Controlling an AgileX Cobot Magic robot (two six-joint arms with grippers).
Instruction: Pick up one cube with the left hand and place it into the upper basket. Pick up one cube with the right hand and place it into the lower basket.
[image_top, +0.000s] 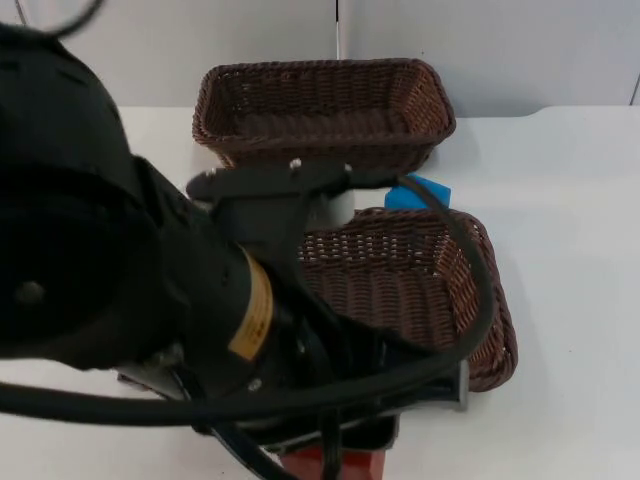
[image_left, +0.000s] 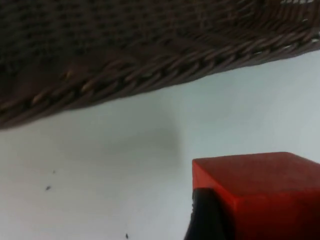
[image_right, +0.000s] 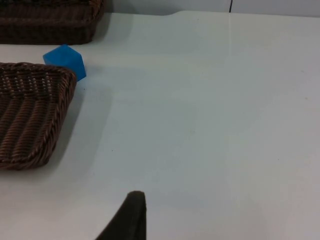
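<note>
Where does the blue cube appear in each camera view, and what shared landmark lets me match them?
Top view: blue cube on the table, in the gap between the two wicker baskets, at the lower basket's far corner.
Left wrist view: not in it.
Right wrist view: blue cube beside the lower basket's corner, before the upper basket.
Shared landmark: the lower basket's corner next to the cube.
</note>
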